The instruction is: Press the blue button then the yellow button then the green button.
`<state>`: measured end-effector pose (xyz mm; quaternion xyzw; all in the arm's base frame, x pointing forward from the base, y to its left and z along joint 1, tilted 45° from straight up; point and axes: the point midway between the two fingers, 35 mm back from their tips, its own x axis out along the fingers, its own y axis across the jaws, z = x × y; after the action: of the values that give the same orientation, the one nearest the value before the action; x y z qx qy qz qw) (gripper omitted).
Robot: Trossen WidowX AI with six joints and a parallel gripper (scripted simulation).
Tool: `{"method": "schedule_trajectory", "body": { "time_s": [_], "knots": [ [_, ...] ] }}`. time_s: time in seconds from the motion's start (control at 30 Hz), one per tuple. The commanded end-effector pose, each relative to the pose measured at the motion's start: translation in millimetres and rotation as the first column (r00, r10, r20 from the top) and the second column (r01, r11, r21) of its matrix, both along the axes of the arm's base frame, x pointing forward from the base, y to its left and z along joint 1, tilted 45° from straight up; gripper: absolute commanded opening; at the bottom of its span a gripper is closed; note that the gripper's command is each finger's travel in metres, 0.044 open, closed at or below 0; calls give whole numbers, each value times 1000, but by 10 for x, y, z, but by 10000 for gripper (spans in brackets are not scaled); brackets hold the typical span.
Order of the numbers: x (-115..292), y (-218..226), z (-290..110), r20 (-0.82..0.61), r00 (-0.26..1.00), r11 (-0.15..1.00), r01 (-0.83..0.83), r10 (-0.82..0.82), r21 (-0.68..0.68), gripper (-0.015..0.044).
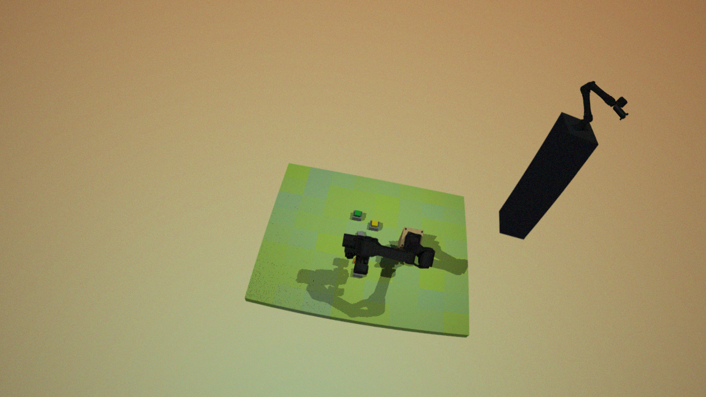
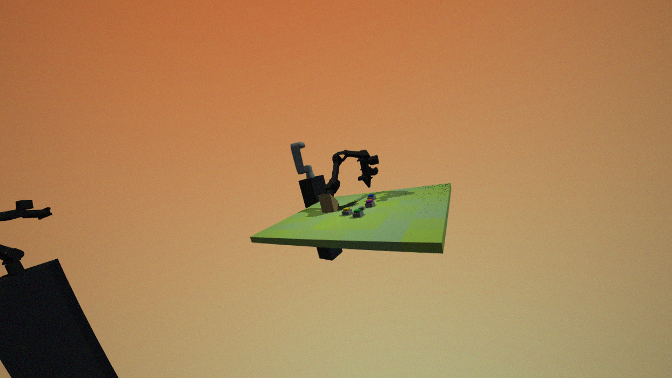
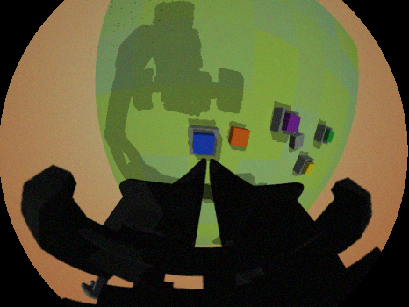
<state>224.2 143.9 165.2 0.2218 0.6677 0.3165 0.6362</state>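
Note:
The blue button (image 3: pixel 204 142) (image 2: pixel 371 196) sits in a grey housing on the green table (image 1: pixel 295 207) (image 2: pixel 399 225). My gripper (image 3: pixel 207 161) (image 2: pixel 365 181) (image 1: pixel 359 267) is shut and empty. It hangs well above the blue button with its tips pointing down at it; in the top view it hides the button. The yellow button (image 1: pixel 375 224) (image 2: pixel 347 210) (image 3: pixel 309 167) and the green button (image 1: pixel 356 214) (image 2: pixel 358 211) (image 3: pixel 328 135) stand further off, apart from the gripper.
A purple button (image 3: pixel 290 121) (image 2: pixel 369 203), an orange block (image 3: pixel 239 136) beside the blue button, and a small grey block (image 3: pixel 296 141) stand on the table. The arm's tan base (image 1: pixel 406 236) (image 2: pixel 328 203) is on the table, well in from its edge. A dark pillar (image 1: pixel 547 177) with another arm stands off the table.

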Motion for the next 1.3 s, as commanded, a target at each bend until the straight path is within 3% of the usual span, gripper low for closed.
{"method": "schedule_trajectory", "body": {
  "time_s": [0.0,0.2,0.47,0.83,1.1,1.27],
  "knots": [
    [15,-207,230,3,1000,1000,0,0,8,20],
    [84,-294,142,6,1000,1000,5,-5,-3,20],
    [403,-1285,-763,12,1000,997,23,-22,-68,20],
    [-110,-2326,-1834,2,1000,1000,1,-1,-10,20],
    [-143,-2335,-1889,3,1000,1000,0,0,-5,20],
    [-193,-1936,-2292,4,1000,1000,0,0,-4,20]
  ]
}}
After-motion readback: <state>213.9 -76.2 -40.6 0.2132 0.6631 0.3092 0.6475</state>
